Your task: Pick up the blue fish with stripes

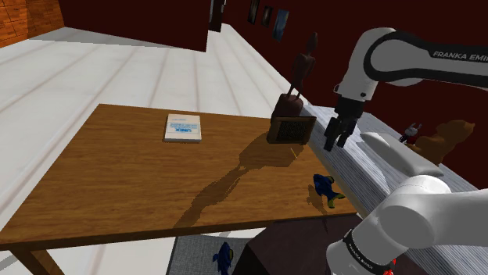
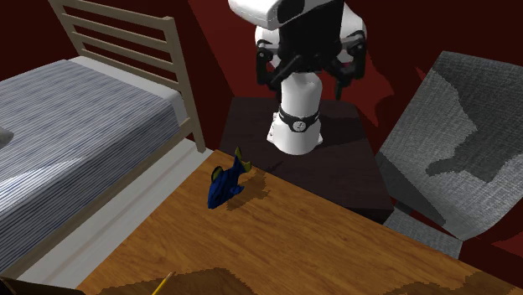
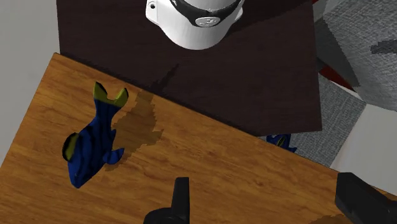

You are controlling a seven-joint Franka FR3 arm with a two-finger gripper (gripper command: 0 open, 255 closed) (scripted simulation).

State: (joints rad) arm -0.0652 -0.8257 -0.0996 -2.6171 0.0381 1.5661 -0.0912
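Two blue fish, one white box, one wooden table.

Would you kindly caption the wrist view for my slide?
Open gripper above the wooden table, the blue striped fish lying beside it, near the dark stand.

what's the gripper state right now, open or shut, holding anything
Gripper: open, fingers apart, holding nothing. The blue fish lies on the table, apart from the fingers.
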